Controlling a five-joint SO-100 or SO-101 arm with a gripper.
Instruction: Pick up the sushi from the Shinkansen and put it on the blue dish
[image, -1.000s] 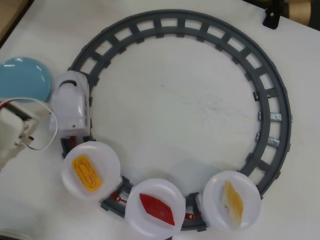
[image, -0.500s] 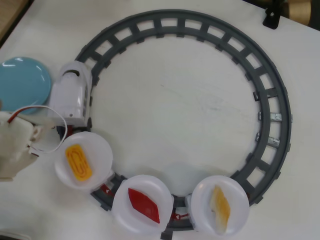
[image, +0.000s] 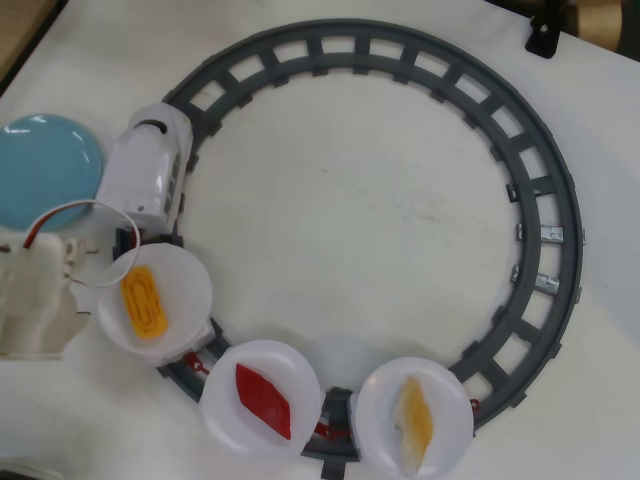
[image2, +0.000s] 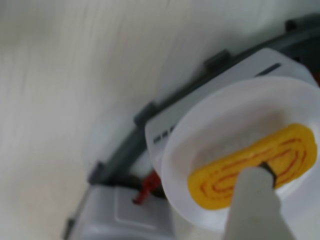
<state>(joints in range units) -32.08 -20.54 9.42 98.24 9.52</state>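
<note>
The red sushi (image: 263, 400) lay flat on the middle white plate (image: 229, 424) of the toy train (image: 152, 165), which sat on the gray round track (image: 540, 200). It looked light, stiff and smooth, like plastic, so it could slip. It was thin and lay low on the plate, so I think the best hold was across its narrow middle, not at the pointy ends.

The blue dish (image: 45, 165) sat at the left edge of the overhead view, just beside the train's nose. Part of it was cut off.

The arm (image: 35, 300) was at the left, next to the first plate (image: 190, 280) with the yellow ridged piece (image: 143, 303), well apart from the red sushi. In the wrist view one pale finger (image2: 257, 205) reached over the yellow piece. The claw's other finger did not show, so I could not tell if the claw was apart or together. The wrist view was blurry, and the red sushi was not in it. The white surface (image: 350, 200) inside the track was bare.
</note>
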